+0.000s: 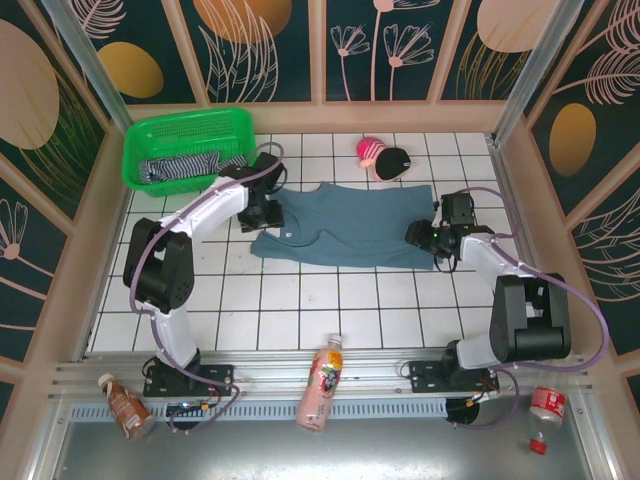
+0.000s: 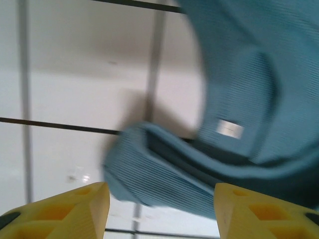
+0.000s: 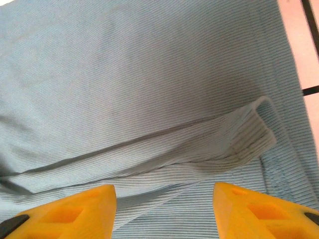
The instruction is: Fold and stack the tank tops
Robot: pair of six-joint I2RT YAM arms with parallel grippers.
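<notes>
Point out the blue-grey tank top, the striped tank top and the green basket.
blue-grey tank top [image 1: 345,225], top external view, middle of body.
striped tank top [image 1: 180,168], top external view, visible bunched cloth.
green basket [image 1: 190,135], top external view, far wall.

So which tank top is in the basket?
The striped top, bunched in the green basket; the blue-grey top lies spread on the tiles.

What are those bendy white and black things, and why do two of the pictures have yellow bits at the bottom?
They are two robot arms bolted to a tiled table. The big picture looks down from above. The other two come from little cameras on the wrists, so the yellow bits are the left fingers and right fingers. Both pairs stand open, holding nothing, over a blue-grey tank top spread out. A striped top sits in the green basket; a pink-and-black toy lies behind.
</notes>
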